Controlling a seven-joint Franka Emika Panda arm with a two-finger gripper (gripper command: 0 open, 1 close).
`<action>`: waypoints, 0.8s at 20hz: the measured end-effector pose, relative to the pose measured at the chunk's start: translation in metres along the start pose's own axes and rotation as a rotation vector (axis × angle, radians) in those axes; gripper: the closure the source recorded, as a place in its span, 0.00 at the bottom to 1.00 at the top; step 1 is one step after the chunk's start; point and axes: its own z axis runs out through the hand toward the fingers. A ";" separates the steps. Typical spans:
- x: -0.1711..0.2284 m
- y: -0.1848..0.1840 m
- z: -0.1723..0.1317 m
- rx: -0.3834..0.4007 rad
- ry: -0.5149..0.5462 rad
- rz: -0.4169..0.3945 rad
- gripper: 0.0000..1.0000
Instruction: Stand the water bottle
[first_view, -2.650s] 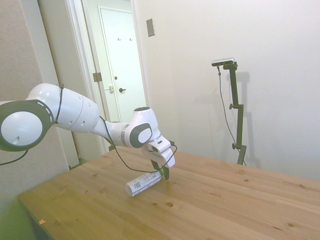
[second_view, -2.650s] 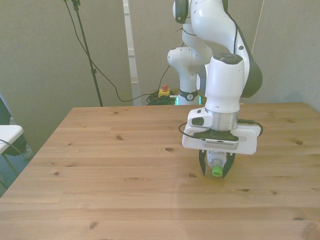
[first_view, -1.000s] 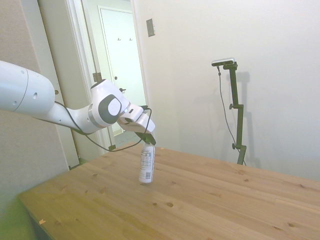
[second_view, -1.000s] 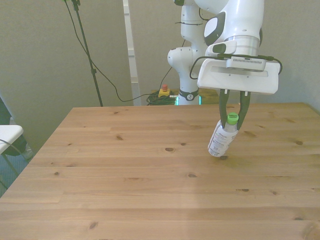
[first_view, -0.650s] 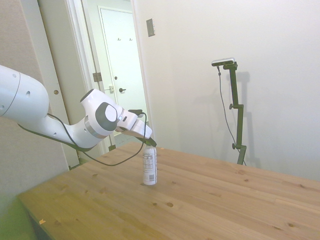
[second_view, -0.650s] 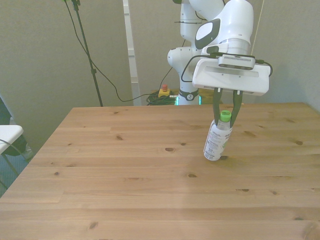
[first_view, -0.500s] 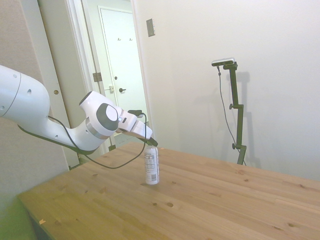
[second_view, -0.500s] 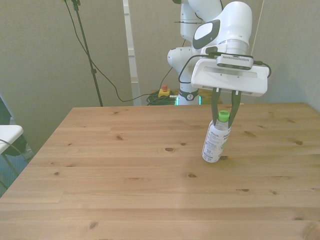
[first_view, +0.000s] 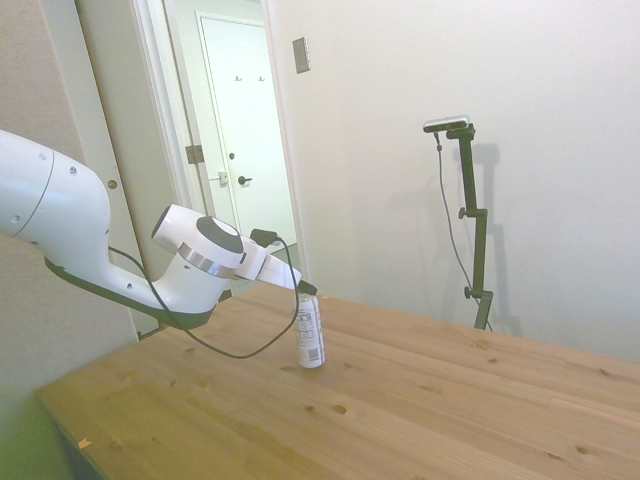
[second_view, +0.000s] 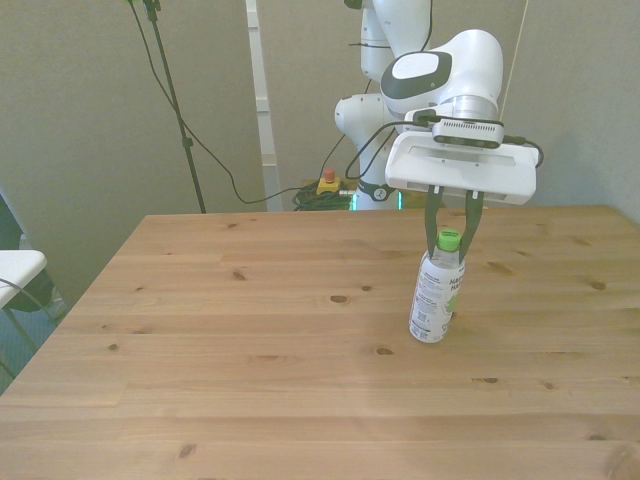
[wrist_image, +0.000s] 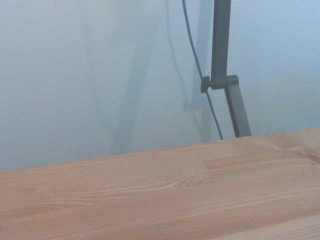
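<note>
Wrist view shows nothing of the bottle: only pale wood grain of the table (wrist_image: 150, 200) and a wall (wrist_image: 90, 70) behind it with a dark metal stand and a cable, all soft and out of focus. From the side view, the gripper (first_view: 306, 290) is mostly hidden behind its own white body, so its fingers are hard to make out there, and the bottle's cap is a small dark-green speck at the top.

Print on the label is dark and too small to read in either wider view; only a few blurred lines and what looks like a block of fine text show.

The water bottle (second_view: 436, 292) is a slim clear plastic one with a white label wrapped round most of its body and a bright green screw cap. It stands on its base on the wooden table (second_view: 220, 350), leaning slightly, toward the front view's right half of the tabletop. The gripper (second_view: 451, 235) comes at it from above, its two dark fingers (second_view: 431, 222) closed on the neck just at the cap.
</note>
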 end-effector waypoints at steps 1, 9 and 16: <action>-0.002 0.001 0.002 0.003 0.002 0.004 1.00; -0.001 0.006 0.006 0.020 0.005 0.027 0.00; 0.000 0.007 0.006 0.018 0.005 0.028 0.00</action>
